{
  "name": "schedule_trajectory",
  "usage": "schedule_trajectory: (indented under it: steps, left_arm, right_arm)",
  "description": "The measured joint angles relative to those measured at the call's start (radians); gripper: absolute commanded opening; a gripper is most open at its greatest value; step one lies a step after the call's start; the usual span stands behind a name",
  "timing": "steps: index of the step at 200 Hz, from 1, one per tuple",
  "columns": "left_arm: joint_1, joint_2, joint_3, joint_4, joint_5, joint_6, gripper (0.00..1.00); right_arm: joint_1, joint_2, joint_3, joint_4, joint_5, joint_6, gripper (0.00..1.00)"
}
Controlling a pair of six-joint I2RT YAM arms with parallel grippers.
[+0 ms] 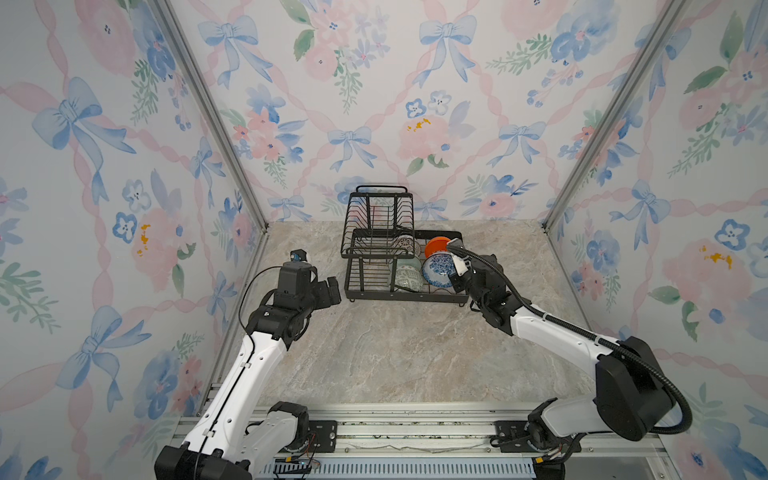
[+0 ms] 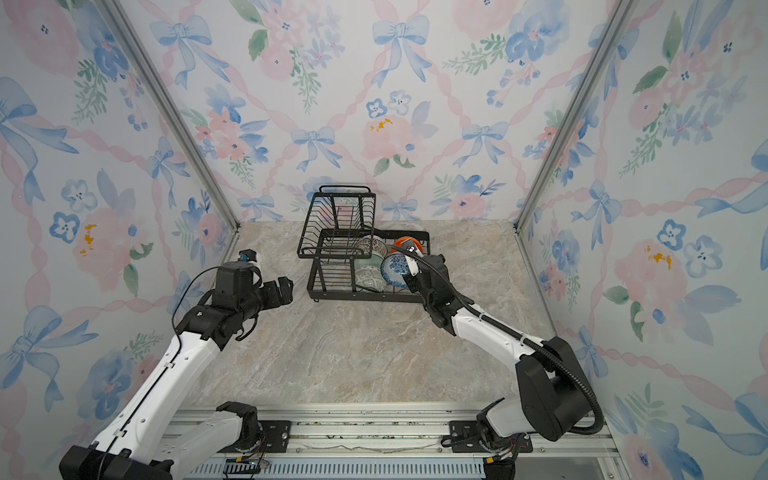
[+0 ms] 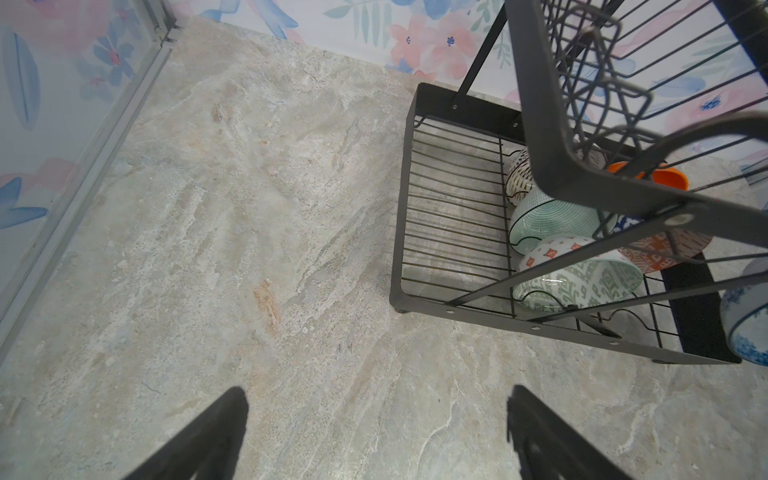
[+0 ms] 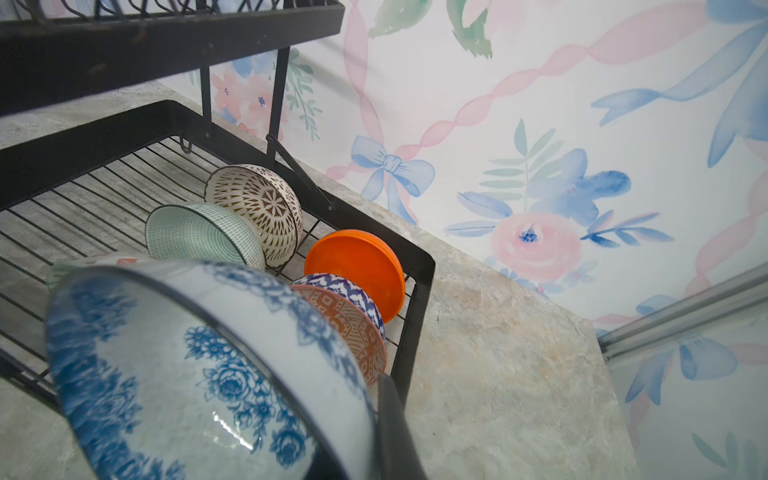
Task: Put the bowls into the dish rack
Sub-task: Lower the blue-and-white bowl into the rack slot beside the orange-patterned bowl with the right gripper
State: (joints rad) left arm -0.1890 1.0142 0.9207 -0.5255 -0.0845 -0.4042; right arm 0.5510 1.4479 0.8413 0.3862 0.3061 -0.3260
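The black wire dish rack (image 1: 376, 232) (image 2: 332, 232) stands at the back of the table. In its lower tray (image 4: 419, 266), on their sides, are a brown-lattice bowl (image 4: 257, 203), a mint bowl (image 4: 199, 232), a grey-green patterned bowl (image 3: 582, 278), a plain orange bowl (image 4: 357, 270) and an orange geometric bowl (image 4: 345, 328). My right gripper (image 1: 457, 270) (image 4: 370, 399) is shut on the rim of the blue-white floral bowl (image 1: 436, 270) (image 4: 174, 365), held tilted over the tray's front right part. My left gripper (image 1: 332, 291) (image 3: 376, 395) hangs open with nothing in it, left of the rack.
The rack's raised upper basket (image 1: 378, 216) with its handle overhangs the tray's left half, which holds no bowls (image 3: 453, 216). Flowered walls and metal corner posts (image 1: 220, 137) close in the marble table (image 1: 395, 353).
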Motion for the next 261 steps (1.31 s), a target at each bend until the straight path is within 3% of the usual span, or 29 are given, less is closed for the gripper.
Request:
schedule_trajectory:
  steps: [96, 261]
  left_arm:
    - [0.007, 0.019, -0.032, 0.000, 0.013, 0.000, 0.98]
    - [0.015, 0.031, -0.038, 0.001, 0.019, 0.000, 0.98]
  right_arm:
    - [0.005, 0.154, -0.060, 0.317, 0.012, -0.228, 0.00]
    - [-0.040, 0.294, -0.065, 0.513, 0.070, -0.507, 0.00]
